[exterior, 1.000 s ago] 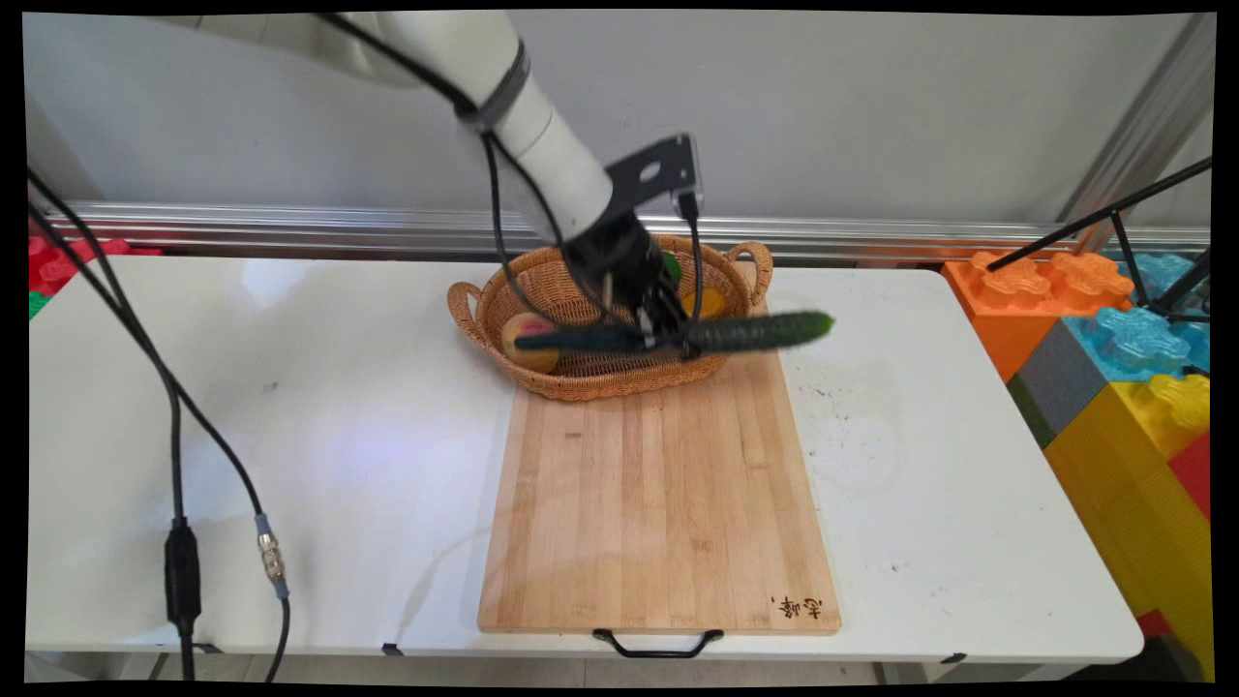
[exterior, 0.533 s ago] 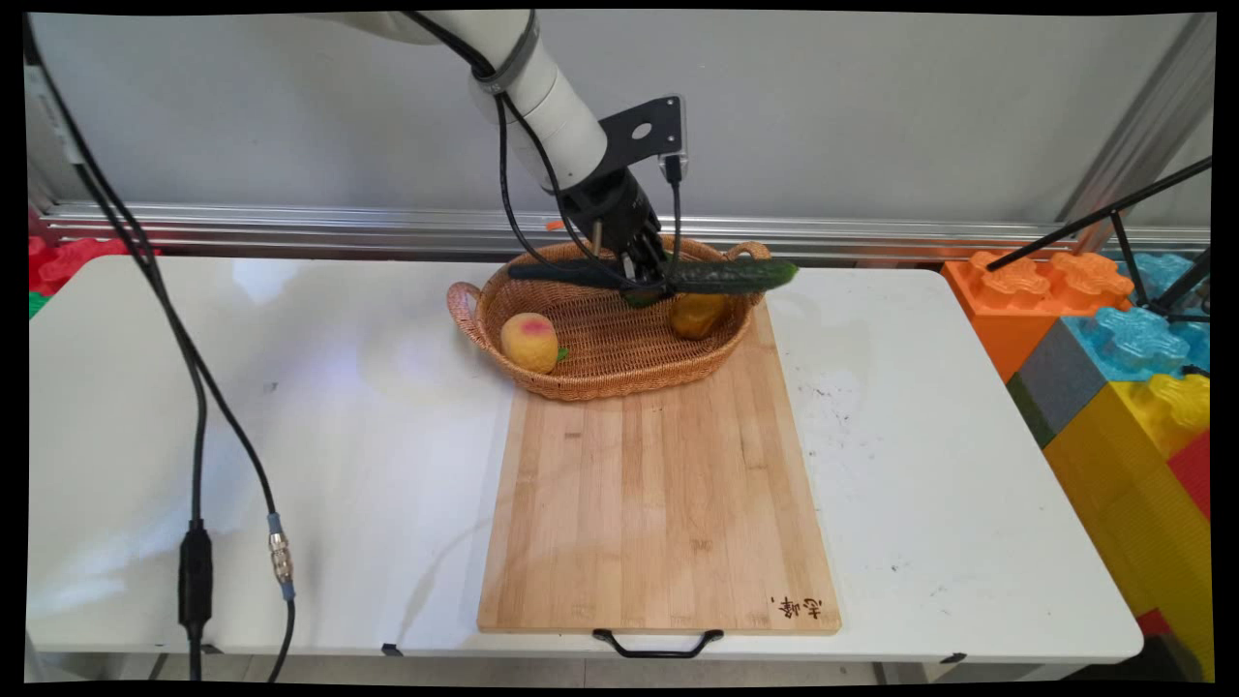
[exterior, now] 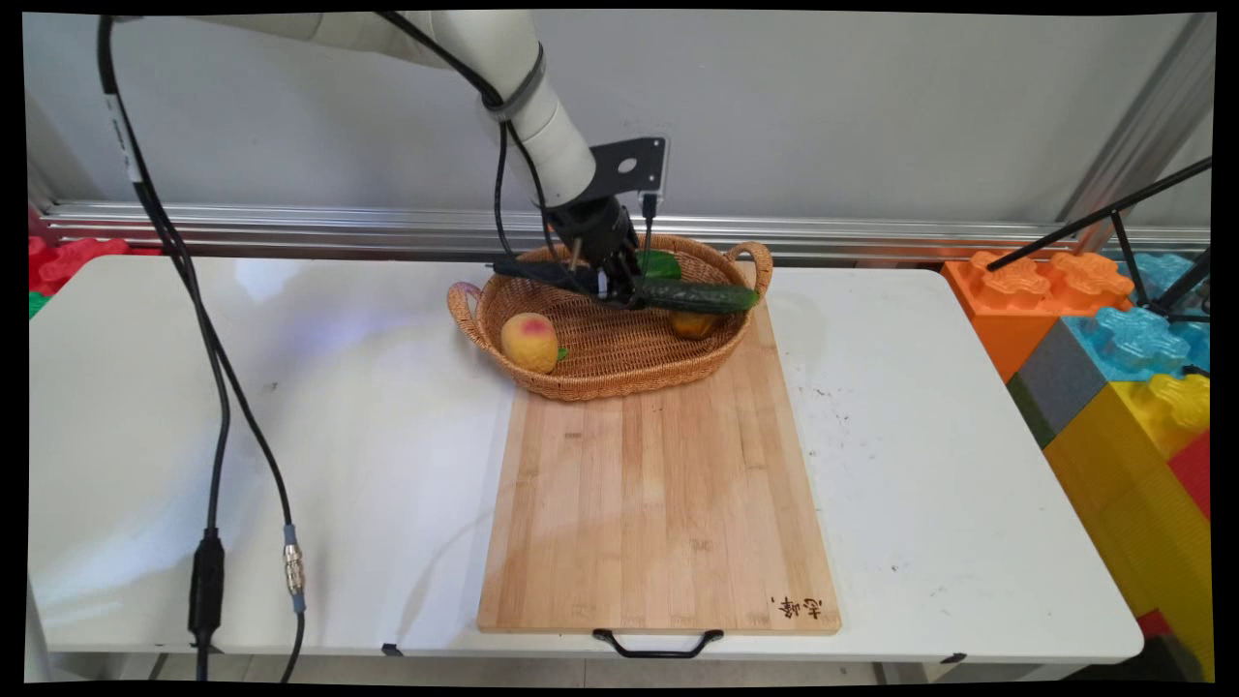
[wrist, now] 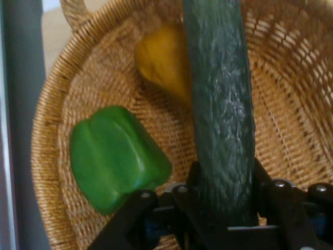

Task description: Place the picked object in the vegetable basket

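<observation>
My gripper (exterior: pixel 619 288) is shut on a long dark green cucumber (exterior: pixel 697 296), which it holds crosswise just above the wicker basket (exterior: pixel 581 385). In the hand view the cucumber (wrist: pixel 222 104) runs up between the black fingers (wrist: pixel 263 182). Below it in the basket (wrist: pixel 47 156) lie a green bell pepper (wrist: pixel 114 156) and a yellow-orange fruit (wrist: pixel 164 62). A peach (exterior: pixel 529 342) sits at the basket's left side, and the yellow fruit (exterior: pixel 693 324) shows under the cucumber's right end.
A wooden cutting board (exterior: pixel 658 503) with a black handle lies in front of the basket, reaching the table's near edge. Large coloured toy blocks (exterior: pixel 1113 339) stand at the right. Black cables (exterior: pixel 208 387) hang over the table's left side.
The gripper, with the cucumber in it, has moved back from the basket's near rim to over its far side, rising then sinking lower. The cucumber's right end now tilts down.
</observation>
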